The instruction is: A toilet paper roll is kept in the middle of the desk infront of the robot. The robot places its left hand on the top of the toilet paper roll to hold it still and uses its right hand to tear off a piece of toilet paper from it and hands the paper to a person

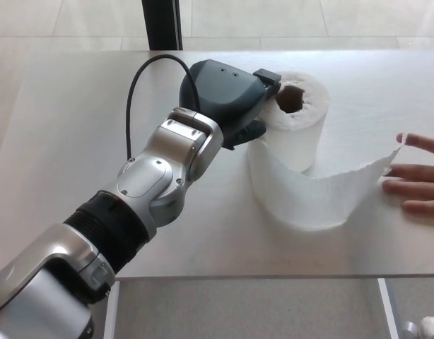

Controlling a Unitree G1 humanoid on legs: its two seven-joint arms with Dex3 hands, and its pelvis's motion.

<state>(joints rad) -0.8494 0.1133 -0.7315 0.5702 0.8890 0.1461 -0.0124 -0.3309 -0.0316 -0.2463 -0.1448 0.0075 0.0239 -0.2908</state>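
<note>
Left robot hand (pixel 227 99) rests against the toilet paper roll (pixel 296 120) top; finger spread unclear. A person's hand (pixel 418 180) touches the paper strip (pixel 323 198) end on the surface (pixel 61 141).

The left arm (pixel 143 191) has glossy silver shells with small dark screws, a ribbed black collar, a looping black cable (pixel 136 99), and a dark grey left hand (pixel 227 95) casing.

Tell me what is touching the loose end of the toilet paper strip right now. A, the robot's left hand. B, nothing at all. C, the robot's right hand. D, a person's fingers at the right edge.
D: a person's hand lies at the end of the paper strip, while the left hand rests against the toilet paper roll and the robot's right hand is not in view.
</note>
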